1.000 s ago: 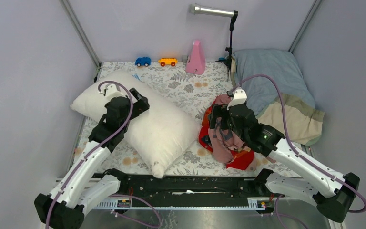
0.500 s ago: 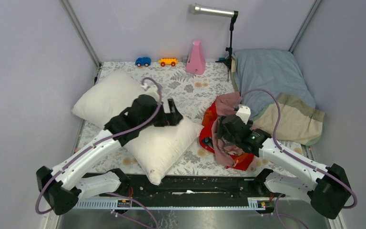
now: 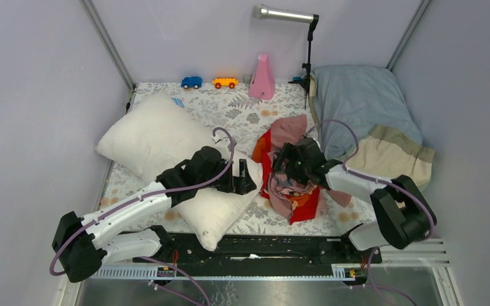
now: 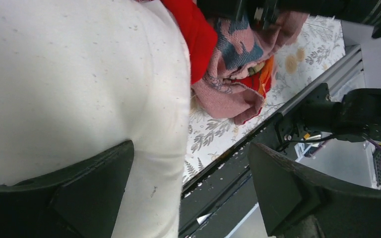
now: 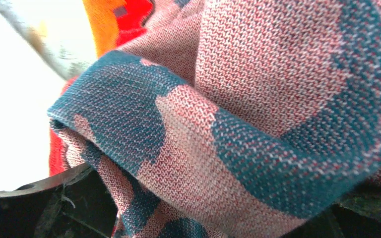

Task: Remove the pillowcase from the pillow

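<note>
Looks all but done: stripping finished, pillow [image 3: 159, 137] bare and white. Nearest, hovering over its near corner with the left hand [image 3: 237, 178], spread wide, gripping nothing. Just beyond, touching that corner, heaped pillowcase [image 3: 301, 205]. Buried in the heap, right hand [image 3: 293, 167], splayed just as wide, cloth draped across, nothing pinched. Next: lifting clear without snagging folds.

Pillowcase [image 3: 286, 132] heap just right of the pillow [image 3: 153, 134]
</note>
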### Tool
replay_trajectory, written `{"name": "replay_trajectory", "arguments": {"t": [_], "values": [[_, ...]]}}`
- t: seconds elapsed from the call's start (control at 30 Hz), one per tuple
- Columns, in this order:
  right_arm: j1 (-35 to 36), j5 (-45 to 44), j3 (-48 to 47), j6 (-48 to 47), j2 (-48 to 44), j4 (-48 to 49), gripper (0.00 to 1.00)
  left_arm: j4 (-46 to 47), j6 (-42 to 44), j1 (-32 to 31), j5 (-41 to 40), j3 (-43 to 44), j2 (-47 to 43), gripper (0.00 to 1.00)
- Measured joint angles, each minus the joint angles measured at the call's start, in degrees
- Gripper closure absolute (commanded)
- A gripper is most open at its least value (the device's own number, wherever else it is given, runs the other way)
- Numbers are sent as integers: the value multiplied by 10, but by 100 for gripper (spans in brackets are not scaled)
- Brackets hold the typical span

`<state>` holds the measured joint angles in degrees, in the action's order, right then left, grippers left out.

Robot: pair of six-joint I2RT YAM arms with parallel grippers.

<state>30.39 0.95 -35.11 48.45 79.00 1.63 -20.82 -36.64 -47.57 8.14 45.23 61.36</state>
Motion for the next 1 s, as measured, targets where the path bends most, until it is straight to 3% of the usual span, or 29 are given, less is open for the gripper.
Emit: {"name": "replay_trajectory", "arguments": {"t": [0.2, 0.33, 0.5, 0.63, 0.77, 1.0], "values": [[7, 49, -159, 2, 137, 28, 0, 82, -26, 36, 4, -75, 1, 1], [10, 83, -385, -35, 246, 6, 0, 184, -50, 105, 47, -120, 29, 1], [11, 86, -522, -120, 248, -33, 0, 280, -59, 154, 66, -102, 106, 1], [11, 40, -515, -179, 204, -57, 0, 339, -65, 189, 66, -32, 220, 1], [8, -21, -426, -218, 128, -56, 1, 394, -77, 222, 63, 54, 324, 1], [-15, -116, -286, -249, 6, -28, 0, 371, -38, 238, 11, 287, 478, 1]]}}
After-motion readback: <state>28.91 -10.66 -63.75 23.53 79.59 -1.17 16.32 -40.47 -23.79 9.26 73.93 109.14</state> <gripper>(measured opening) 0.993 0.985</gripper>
